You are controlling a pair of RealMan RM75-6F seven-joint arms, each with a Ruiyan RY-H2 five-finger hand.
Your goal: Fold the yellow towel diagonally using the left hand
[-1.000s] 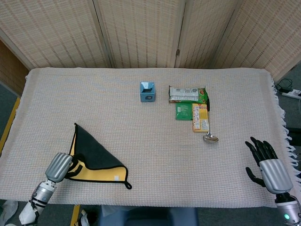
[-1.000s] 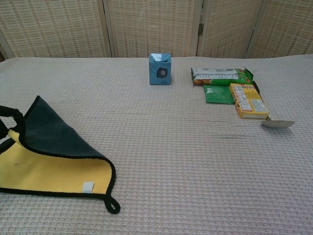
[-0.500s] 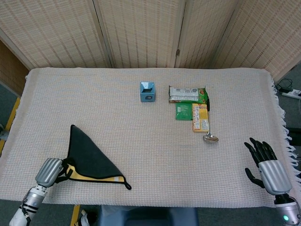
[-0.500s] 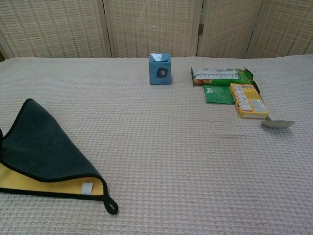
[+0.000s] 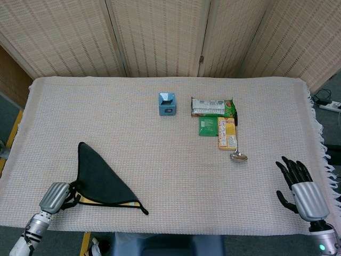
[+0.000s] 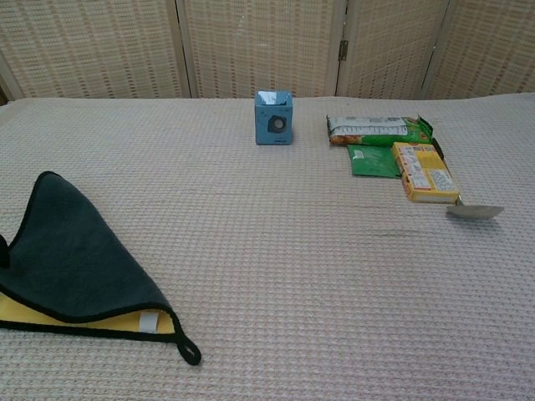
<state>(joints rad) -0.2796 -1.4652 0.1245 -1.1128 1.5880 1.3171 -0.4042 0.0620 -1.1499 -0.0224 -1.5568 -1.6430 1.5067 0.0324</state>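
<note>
Your yellow towel (image 5: 104, 184) lies folded in a triangle; left hand (image 5: 55, 196) fingers' state is unclear, right hand (image 5: 303, 189) is spread empty.

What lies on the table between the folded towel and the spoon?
Nothing: in the head view, the stretch of woven cloth between the towel and the spoon is bare. The chest view shows the same.

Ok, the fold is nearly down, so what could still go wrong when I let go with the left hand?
The left hand sits at the towel corner near the table edge; pulling away could drag the folded layer off line. A yellow strip shows along the front edge, so the corners are not quite matched, and letting go now may leave the fold uneven. The hanging loop lies close to the edge but well away from the fingers.
</note>
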